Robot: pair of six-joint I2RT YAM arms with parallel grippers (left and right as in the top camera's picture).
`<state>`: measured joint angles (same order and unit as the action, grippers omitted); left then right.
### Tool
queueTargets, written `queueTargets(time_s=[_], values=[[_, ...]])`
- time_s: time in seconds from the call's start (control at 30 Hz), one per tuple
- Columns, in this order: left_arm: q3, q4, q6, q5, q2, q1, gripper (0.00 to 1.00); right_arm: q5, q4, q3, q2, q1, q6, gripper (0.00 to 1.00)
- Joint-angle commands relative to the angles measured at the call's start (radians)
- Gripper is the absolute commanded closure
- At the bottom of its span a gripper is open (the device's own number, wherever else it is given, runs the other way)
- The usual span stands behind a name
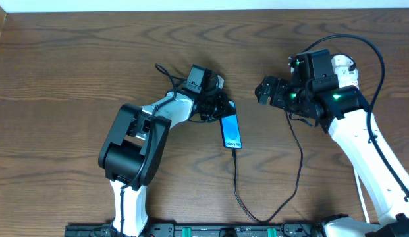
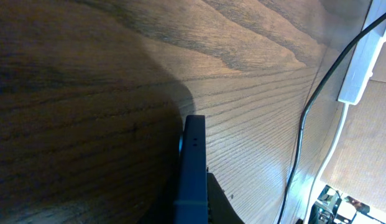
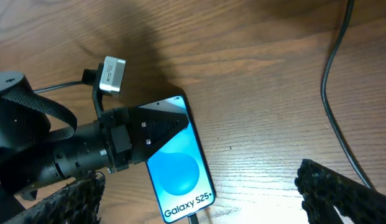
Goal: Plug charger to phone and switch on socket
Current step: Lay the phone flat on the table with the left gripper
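The phone [image 1: 231, 131] lies flat on the table [image 1: 72, 72], with the charger [image 1: 235, 184] meeting its lower end. The left pincer [image 3: 156, 127], pressed together, rests its tip on the phone's upper corner. The right pincer [image 1: 265, 91] hangs spread wide, near the phone's right.

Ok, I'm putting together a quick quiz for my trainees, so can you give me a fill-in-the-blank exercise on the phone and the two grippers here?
1. The phone lies face ____ on the wooden table.
2. Its lit screen reads Galaxy ____.
3. The right gripper stands wide ____.
4. The left gripper, over the phone's far end, is ____.

Missing words: up; S25+; open; shut.
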<state>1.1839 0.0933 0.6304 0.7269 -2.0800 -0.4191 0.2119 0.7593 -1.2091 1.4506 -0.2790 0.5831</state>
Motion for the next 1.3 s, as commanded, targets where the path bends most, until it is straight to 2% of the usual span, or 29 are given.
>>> queueTargets(time_s=[0.0,0.13,0.17,0.3,0.33,0.43,0.83,1.0,1.03,1.13,1.27], values=[[0.011,-0.014,0.0,0.003,-0.013,0.003,0.93,-0.019,0.002,-0.005,-0.012,-0.005,-0.016,0.02],[0.011,-0.013,0.0,0.005,-0.013,0.003,0.93,-0.023,0.002,-0.005,-0.012,-0.005,-0.016,0.02],[0.011,-0.013,0.0,0.005,-0.013,0.003,0.88,-0.023,0.001,-0.005,-0.012,-0.005,-0.016,0.02],[0.011,-0.013,0.0,0.005,-0.013,0.003,0.51,-0.023,0.002,-0.005,-0.012,-0.005,-0.016,0.02],[0.011,-0.013,-0.001,0.005,-0.013,0.003,0.48,-0.023,0.002,-0.005,-0.012,-0.005,-0.016,0.02],[0.011,-0.013,-0.001,0.005,-0.013,0.003,0.48,-0.023,0.002,-0.005,-0.012,-0.005,-0.016,0.02],[0.011,0.006,-0.001,-0.002,-0.013,0.003,0.29,-0.023,0.009,-0.005,-0.012,-0.005,-0.016,0.02],[0.023,0.096,-0.013,-0.098,-0.011,0.003,0.26,-0.023,0.009,-0.005,-0.012,-0.005,-0.016,0.02],[0.027,0.112,-0.025,-0.111,-0.011,0.003,0.21,-0.023,0.01,-0.005,-0.012,-0.005,-0.016,0.02],[0.057,0.19,-0.054,-0.164,-0.011,0.003,0.18,-0.023,0.013,-0.005,-0.012,-0.005,-0.016,0.02],[0.093,0.283,-0.062,-0.249,-0.011,0.003,0.18,-0.023,0.013,-0.005,-0.012,-0.005,-0.016,0.01]])
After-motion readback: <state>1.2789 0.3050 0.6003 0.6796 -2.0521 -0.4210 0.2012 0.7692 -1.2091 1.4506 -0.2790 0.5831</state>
